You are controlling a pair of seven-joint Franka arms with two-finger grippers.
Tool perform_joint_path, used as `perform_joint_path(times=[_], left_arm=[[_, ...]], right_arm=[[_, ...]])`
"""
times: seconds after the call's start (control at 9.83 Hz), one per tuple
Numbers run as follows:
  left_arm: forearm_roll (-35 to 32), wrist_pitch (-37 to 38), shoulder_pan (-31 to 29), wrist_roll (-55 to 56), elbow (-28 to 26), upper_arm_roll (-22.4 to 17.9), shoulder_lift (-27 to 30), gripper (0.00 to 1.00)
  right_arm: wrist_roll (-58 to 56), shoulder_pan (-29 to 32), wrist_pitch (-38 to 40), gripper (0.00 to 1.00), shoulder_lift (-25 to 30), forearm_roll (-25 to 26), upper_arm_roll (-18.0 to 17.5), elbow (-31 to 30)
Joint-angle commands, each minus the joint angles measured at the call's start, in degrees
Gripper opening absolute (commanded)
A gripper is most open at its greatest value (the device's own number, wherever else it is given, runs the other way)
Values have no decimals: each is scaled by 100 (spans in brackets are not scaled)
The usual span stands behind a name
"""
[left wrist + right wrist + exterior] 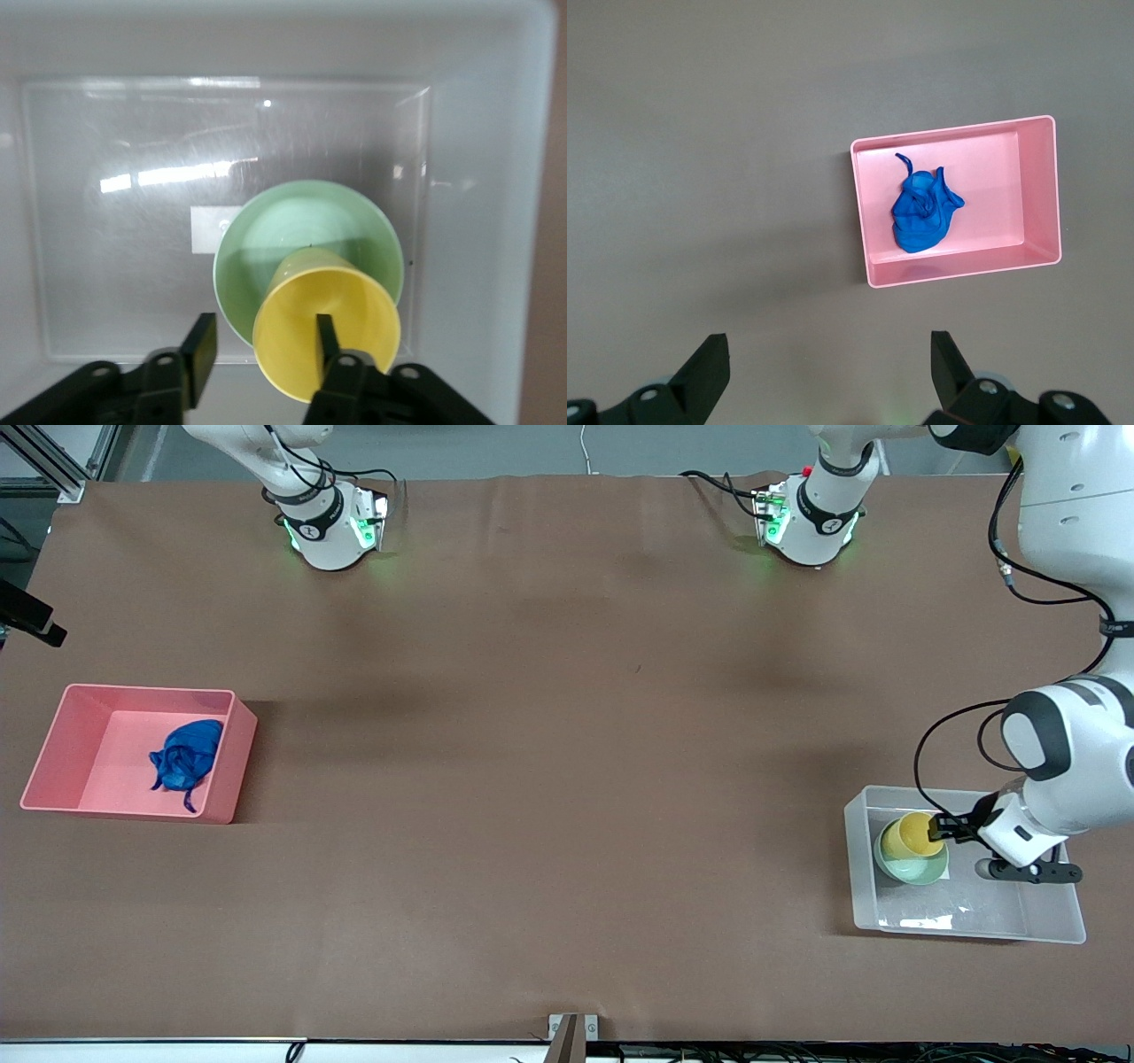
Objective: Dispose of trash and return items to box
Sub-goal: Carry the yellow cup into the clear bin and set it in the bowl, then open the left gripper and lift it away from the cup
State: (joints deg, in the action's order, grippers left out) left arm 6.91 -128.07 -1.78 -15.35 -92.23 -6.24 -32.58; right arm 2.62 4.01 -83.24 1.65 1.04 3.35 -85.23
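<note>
The small, light, rigid yellow plastic cup (pixel 326 332) sits nested in the pale mint-green round bowl (pixel 306 239) inside the clear rectangular plastic box (pixel 966 921), its thin rim the best hold, straddled by the half-open left gripper (pixel 264 350), while the right gripper (pixel 828 372) waits wide open high above the table

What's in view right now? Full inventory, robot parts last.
blue wad: 1, bright blue, lying in the pink bin
pink bin: 1, opaque pink, on the table toward the right arm's end
yellow cup: 1, yellow, sitting in the green bowl
green bowl: 1, pale mint green, in the clear bin
clear bin: 1, translucent, toward the left arm's end, white label on its bottom
table: 1, brown cover
left gripper: open, fingers straddling the cup's rim, one finger inside it, over the clear bin
right gripper: open, empty, up in the air; arm waits
</note>
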Motion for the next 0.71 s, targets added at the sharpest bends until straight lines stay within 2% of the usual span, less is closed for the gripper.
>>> perform_joint_path(times=[0.0, 0.1, 0.2, 0.31, 0.51, 0.61], left_arm=[[4, 386, 134, 502, -468, 43, 906, 100], [-206, 388, 152, 663, -950, 148, 1434, 100], [-321, 440, 143, 1378, -1372, 323, 1978, 100], [-444, 476, 143, 1542, -1559, 377, 2358, 100], [-515, 1306, 134, 1579, -1265, 684, 2729, 100], [-507, 1807, 143, 1640, -766, 755, 2740, 100]], right_arm=[[-51, 29, 36, 100, 37, 63, -19, -29], [-51, 29, 36, 100, 37, 63, -19, -29], [-51, 29, 36, 100, 37, 63, -19, -29], [-51, 29, 36, 100, 37, 63, -19, -29], [-51, 29, 36, 100, 37, 63, -19, -29], [-51, 29, 36, 100, 37, 63, -19, -29]])
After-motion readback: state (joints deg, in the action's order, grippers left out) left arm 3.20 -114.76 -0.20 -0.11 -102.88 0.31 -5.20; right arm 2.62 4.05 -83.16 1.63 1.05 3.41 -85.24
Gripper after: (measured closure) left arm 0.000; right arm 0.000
